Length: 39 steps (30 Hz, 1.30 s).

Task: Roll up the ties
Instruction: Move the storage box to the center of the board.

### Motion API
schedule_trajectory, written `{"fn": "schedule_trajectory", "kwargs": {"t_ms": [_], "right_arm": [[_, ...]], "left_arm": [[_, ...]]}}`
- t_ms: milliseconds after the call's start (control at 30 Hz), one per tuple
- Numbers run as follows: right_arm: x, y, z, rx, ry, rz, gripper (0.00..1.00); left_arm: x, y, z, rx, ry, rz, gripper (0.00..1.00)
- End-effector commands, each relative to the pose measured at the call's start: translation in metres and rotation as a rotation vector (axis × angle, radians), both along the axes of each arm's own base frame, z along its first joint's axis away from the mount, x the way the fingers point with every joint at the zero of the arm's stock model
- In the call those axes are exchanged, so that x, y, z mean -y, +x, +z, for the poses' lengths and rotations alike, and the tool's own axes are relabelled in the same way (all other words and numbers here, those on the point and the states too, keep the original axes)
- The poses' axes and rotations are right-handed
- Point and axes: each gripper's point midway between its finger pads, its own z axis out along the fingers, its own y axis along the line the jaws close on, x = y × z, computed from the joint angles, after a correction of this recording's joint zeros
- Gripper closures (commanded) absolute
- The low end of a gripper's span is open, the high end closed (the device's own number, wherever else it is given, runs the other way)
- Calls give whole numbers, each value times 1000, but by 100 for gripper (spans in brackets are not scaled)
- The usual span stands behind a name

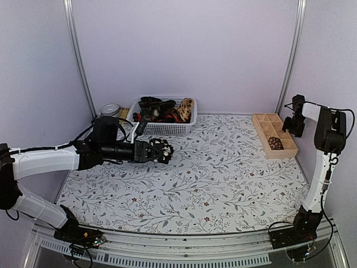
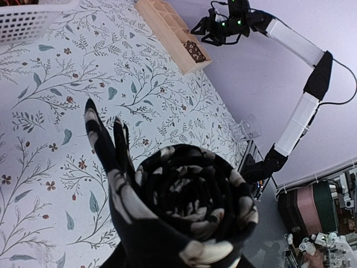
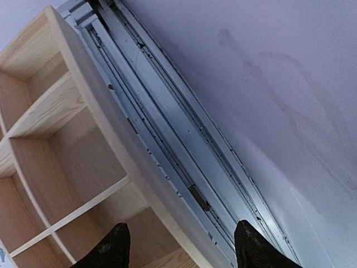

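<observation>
A black tie with pale flower specks (image 2: 189, 206) is wound into a tight roll. My left gripper (image 1: 158, 151) is shut on it and holds it well above the patterned table, left of centre. The roll fills the lower middle of the left wrist view and hides the fingers; its loose end (image 2: 100, 139) sticks up beside it. More ties (image 1: 158, 107) lie piled in the white basket (image 1: 163, 128) at the back. A rolled brown patterned tie (image 1: 274, 143) sits in one compartment of the wooden box (image 1: 277, 151). My right gripper (image 3: 181, 244) is open and holds nothing, above the box's far edge by the right wall.
The wooden box (image 3: 72, 167) has several compartments and lies along the table's right edge, next to a metal rail (image 3: 184, 162). A lidded jar (image 1: 110, 109) stands left of the basket. The floral table cloth (image 1: 223, 178) covers the middle.
</observation>
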Motion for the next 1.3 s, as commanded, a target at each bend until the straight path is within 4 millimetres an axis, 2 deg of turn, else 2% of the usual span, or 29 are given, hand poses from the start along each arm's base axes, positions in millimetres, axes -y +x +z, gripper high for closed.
{"fn": "schedule_trajectory", "kwargs": {"t_ms": [0,67,233,433,567,700,933,1100,1267], "right_arm": [[10,5,-41,-59,30,-4,38],[11,8,-48,-73,37,4,42],[0,6,-60,-98,82,44,59],[-29,-5,-53,-107,60,102,70],[-64,-16,-48,-116,57,161,75],[-94,-35,-44,-113,65,198,76],[-160,-69,-36,-89,141,278,77],[-203,-100,-26,-41,216,313,76],[-259,-131,-20,-10,265,381,73]], "left_arm": [[-5,-3,11,37,-3,3,100],[-6,-3,14,44,0,7,100],[-9,-1,18,50,-5,15,100],[-9,4,14,29,-14,26,100],[-7,6,12,20,-25,27,100],[-7,7,13,21,-37,27,100],[-6,9,12,14,-58,26,100],[-6,12,12,13,-60,46,100],[-5,19,14,7,-68,69,100]]}}
